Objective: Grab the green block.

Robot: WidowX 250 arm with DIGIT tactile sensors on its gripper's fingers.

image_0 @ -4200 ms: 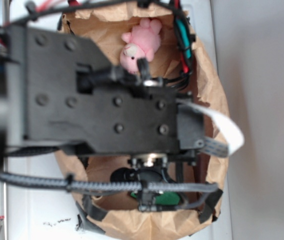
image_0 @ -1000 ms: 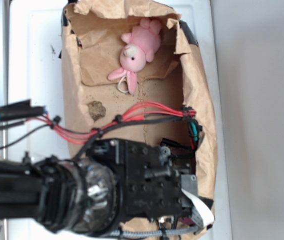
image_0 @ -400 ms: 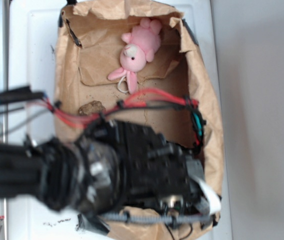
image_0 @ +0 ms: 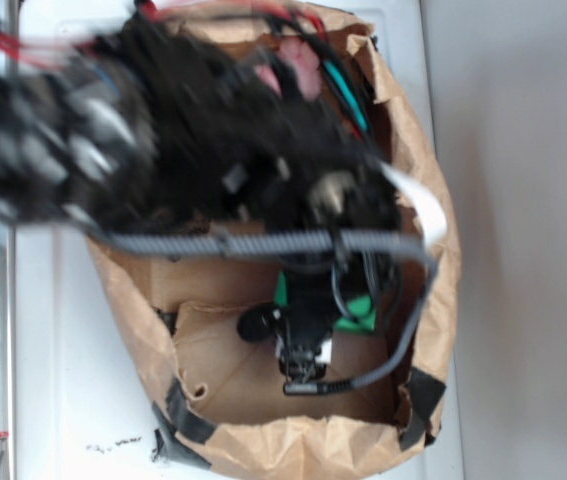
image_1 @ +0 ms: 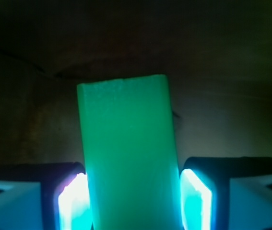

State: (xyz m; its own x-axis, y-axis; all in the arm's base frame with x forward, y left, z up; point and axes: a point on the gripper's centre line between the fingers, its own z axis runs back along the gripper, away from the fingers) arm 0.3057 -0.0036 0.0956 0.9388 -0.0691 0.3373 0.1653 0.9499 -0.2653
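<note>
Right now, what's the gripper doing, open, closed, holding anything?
Gripper: closed on the green block, one of the fingers on each side.

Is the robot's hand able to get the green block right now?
Probably yes. In the wrist view the green block sits right between the fingers of the hand, with nothing in between. Whether they touch it yet is unclear.

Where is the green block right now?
In the wrist view the green block stands between the two fingers. In the exterior view only slivers of it show beside the gripper, low inside the paper bag.
</note>
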